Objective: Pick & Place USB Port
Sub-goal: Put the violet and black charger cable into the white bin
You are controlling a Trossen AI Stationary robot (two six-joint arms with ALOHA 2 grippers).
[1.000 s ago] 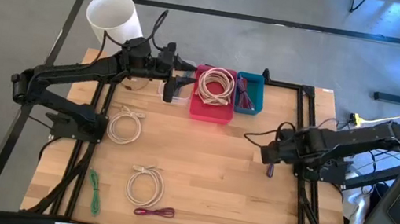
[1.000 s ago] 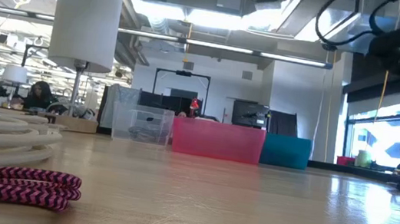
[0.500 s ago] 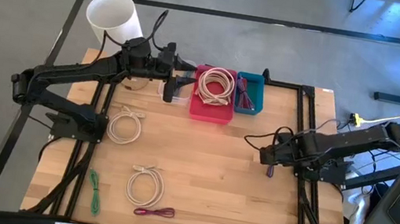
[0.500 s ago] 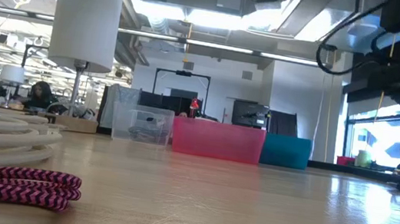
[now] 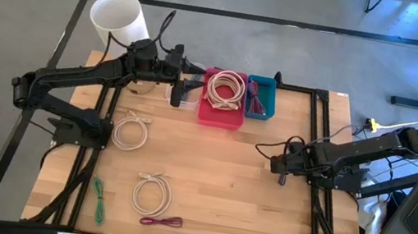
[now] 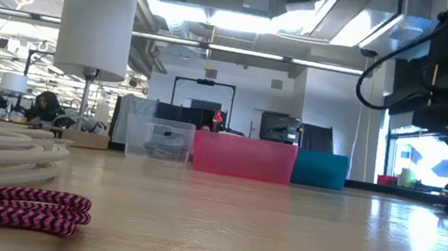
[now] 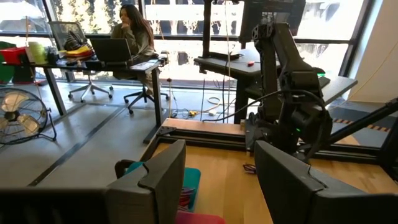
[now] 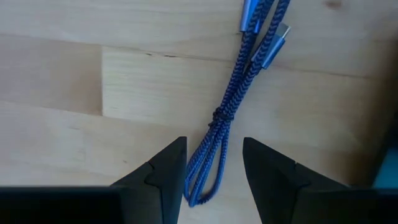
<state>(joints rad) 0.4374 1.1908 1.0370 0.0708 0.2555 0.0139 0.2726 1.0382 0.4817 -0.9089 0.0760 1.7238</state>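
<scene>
A blue braided USB cable [image 8: 231, 106], bundled and tied at its middle, lies flat on the wooden table [image 5: 218, 168] near the right edge; in the high view the cable [image 5: 281, 179] shows as a small dark strip. My right gripper [image 8: 214, 168] points down just above it, open, its fingers on either side of the cable's looped end without touching. From above, the right gripper [image 5: 284, 168] stands over the cable. My left gripper [image 7: 217, 174] is open and holds nothing, level beside the far bins; the left gripper [image 5: 188, 81] stands high there.
At the far edge stand a clear bin [image 5: 184, 98], a pink bin [image 5: 229, 120] holding a white cable coil, and a teal bin [image 5: 269, 101]. Two white coils [image 5: 130, 131] [image 5: 152, 194], a green cable [image 5: 99, 200] and a maroon cable [image 5: 162, 221] lie on the left half.
My right gripper has come straight down toward the blue cable, staying open. The cable has not moved.
</scene>
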